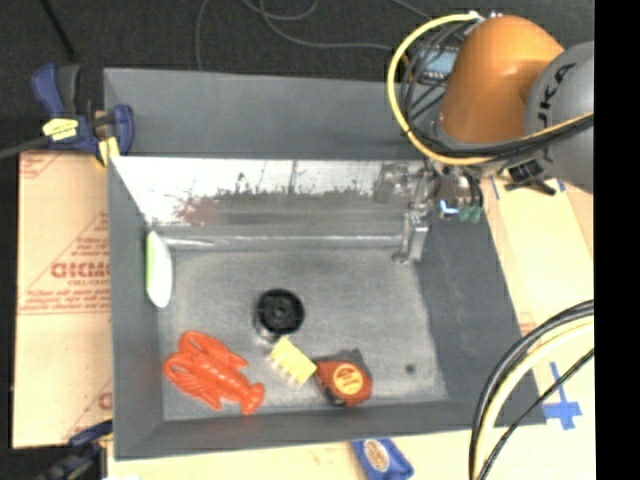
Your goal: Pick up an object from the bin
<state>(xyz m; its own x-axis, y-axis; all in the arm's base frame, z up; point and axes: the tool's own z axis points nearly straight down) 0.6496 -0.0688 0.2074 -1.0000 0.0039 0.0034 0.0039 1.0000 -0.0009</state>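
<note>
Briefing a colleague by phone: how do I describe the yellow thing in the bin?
Look along the near wall of the grey bin. Between the red lobster toy and the orange tape measure, below a black disc, lies a small block. It alone is yellow, with a toothed edge.

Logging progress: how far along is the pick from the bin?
Done: nothing picked yet. In hand: the gripper sits by the grey metal bin's far right corner, apart from the things. Left: the whole pick; the red toy lobster, yellow toothed block, orange round tape measure, black round disc and pale green oblong piece lie on its floor.
</note>
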